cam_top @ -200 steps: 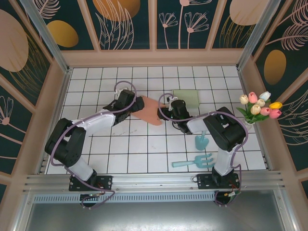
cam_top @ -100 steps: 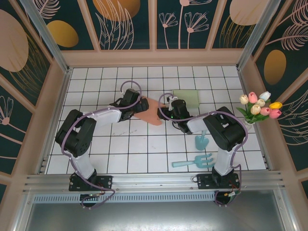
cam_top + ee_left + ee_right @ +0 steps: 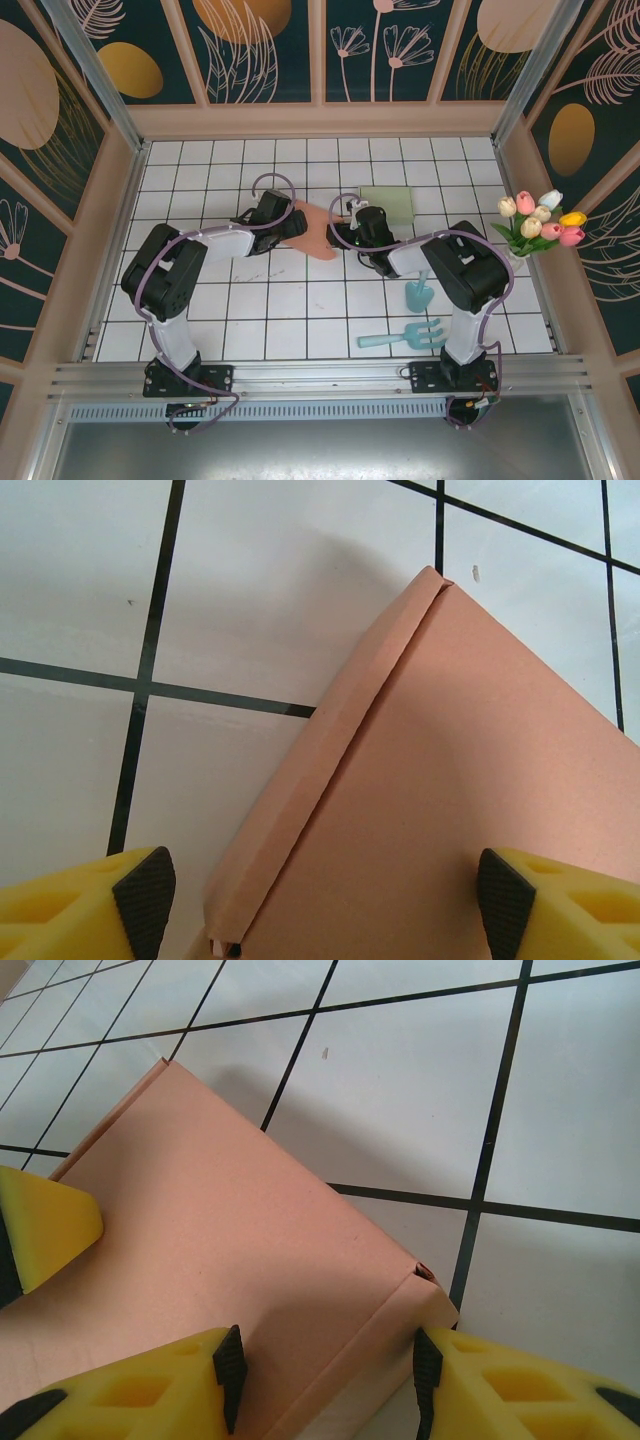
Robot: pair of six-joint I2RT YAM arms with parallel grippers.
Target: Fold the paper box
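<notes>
On the tiled table [image 3: 300, 320], hold the paper box [image 3: 314, 230] steady mid-table with the right gripper [image 3: 328, 1380] clamped on its corner; bring the left gripper [image 3: 325, 900], jaws wide and gripping nothing, down squarely astride the folded flap [image 3: 322, 770], then pinch along the crease.

The paper box [image 3: 318, 238] lies on the tiled table [image 3: 300, 310] between the left gripper [image 3: 297, 222] and the right gripper [image 3: 338, 236]. Behind it to the right lies a flat board [image 3: 387, 205]. The trowel [image 3: 418, 291] and hand rake [image 3: 405, 336] lie nearer, right of centre.
</notes>
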